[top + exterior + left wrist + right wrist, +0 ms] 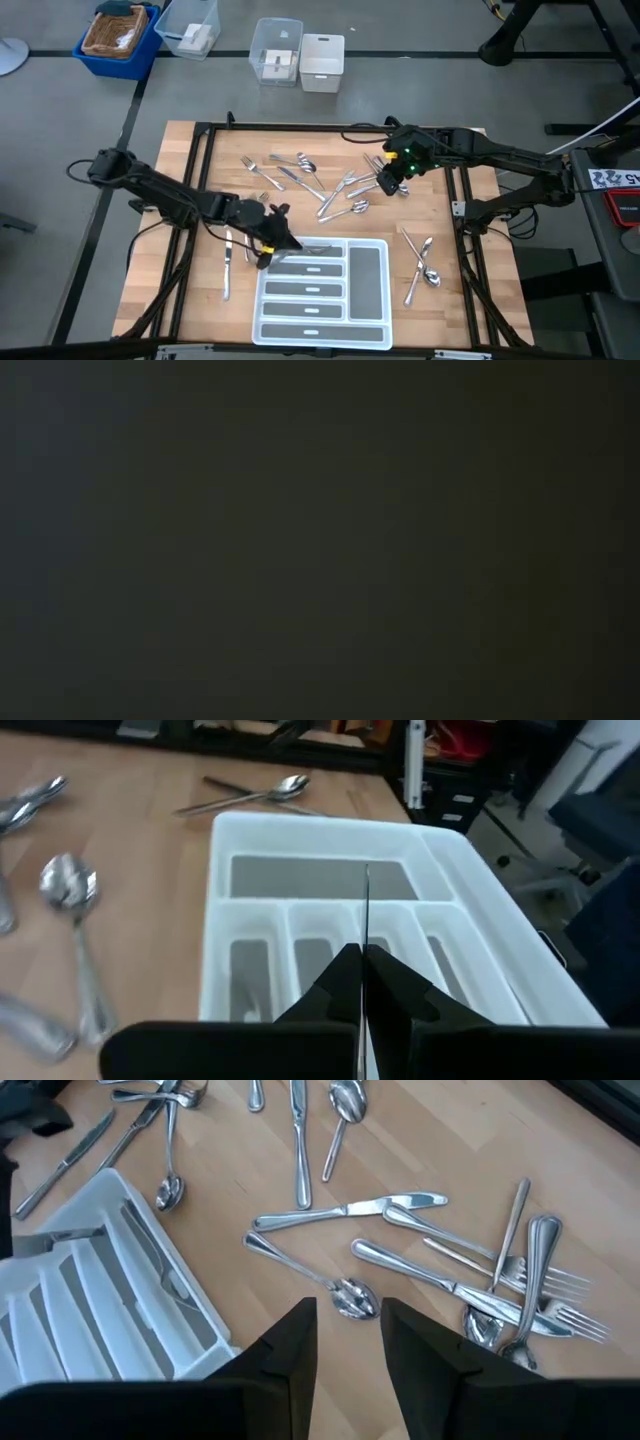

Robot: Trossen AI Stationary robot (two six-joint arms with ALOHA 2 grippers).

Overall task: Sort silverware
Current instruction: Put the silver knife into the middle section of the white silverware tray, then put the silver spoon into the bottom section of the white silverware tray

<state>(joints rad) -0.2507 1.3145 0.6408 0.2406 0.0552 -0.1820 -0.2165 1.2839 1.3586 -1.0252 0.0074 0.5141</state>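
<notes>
high view showed the left gripper (268,250) at the tray's (385,300) far-left corner, clenched on a thin piece of silverware, a knife (365,920) seen edge-on over the compartments in the left wrist view. risk: held that narrowly, the knife could pivot on release and land across a divider or outside the tray. loose silverware (310,180) lay scattered mid-table, more (420,265) beside the tray's right wall. the right gripper (392,183) hovered released above overlapping forks (540,1295); closing there would likely catch two pieces or push them apart.
</notes>
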